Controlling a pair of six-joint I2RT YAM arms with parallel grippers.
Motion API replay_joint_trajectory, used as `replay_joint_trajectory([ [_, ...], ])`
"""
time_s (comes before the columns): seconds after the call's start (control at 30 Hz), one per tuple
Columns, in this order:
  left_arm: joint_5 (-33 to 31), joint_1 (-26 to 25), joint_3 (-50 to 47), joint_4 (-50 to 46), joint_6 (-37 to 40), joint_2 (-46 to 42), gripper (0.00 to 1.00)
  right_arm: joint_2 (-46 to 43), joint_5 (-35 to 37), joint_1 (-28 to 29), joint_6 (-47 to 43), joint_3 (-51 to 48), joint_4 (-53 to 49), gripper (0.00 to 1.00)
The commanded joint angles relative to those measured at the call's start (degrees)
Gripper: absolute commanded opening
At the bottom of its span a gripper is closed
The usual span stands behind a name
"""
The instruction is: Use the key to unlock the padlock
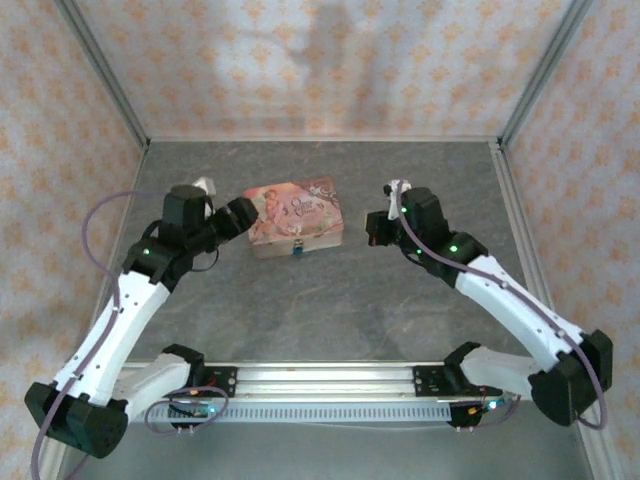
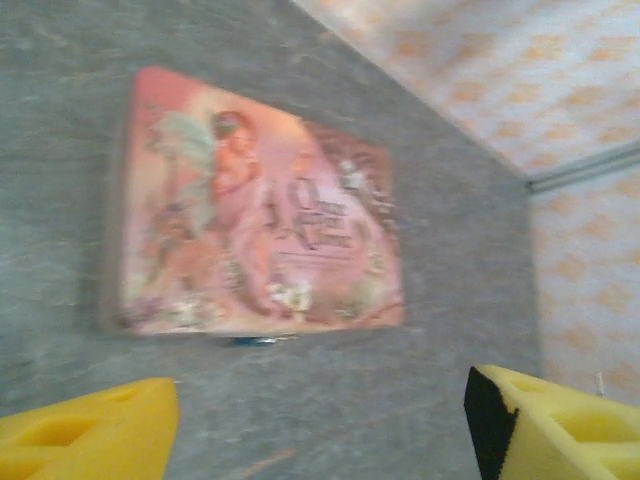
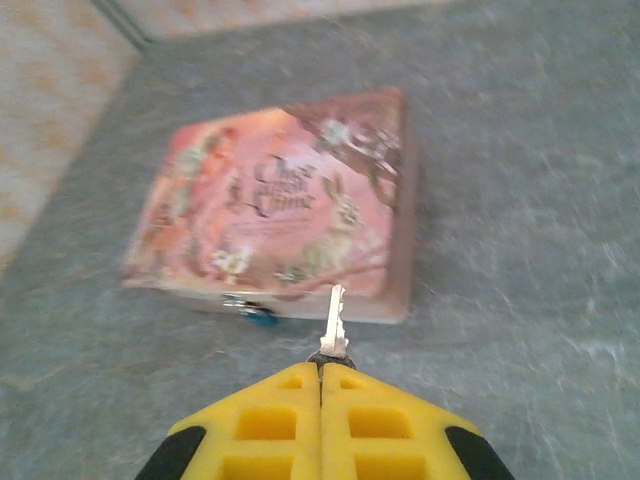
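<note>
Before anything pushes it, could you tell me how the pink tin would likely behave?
The pink tin lies flat and wide on the table, so it would probably slide rather than tip. Its rigid-looking walls suggest it won't flex. The padlock at its front edge would likely drag along.

One pink tin, one key, what looks like one tiny teal padlock, and two arms.

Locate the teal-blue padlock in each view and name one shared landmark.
Top external: tiny teal-blue padlock, centre, at the near side of the pink picture-printed rectangular tin box.
Left wrist: teal sliver below the tin's lower edge.
Right wrist: left of centre, at the tin's front edge.
Shared landmark: the tin.
</note>
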Motion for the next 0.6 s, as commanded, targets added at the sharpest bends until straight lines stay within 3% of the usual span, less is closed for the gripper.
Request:
replay_joint_trajectory([
  [0.0, 8.7, -1.2, 6.8, 0.3, 2.2, 3.0, 0.77, -4.7, -5.8, 0.5, -6.5, 2.5, 3.6, 0.00],
  [0.17, 14.8, -5.0, 16.1, 0.4, 2.8, 8.8, 0.71, -7.2, -9.5, 0.8, -10.6, 5.6, 4.2, 0.00],
  [0.37, 15.3, -13.4, 21.3, 3.7, 1.4, 13.0, 0.64, -7.3, -9.0, 3.1, -11.7, 8.3, 5.5, 0.00],
  [0.57, 15.8, -17.8, 24.0, 7.1, -0.5, 15.5, 0.61, -7.0, -7.5, 6.0, -12.9, 9.3, 5.8, 0.00],
])
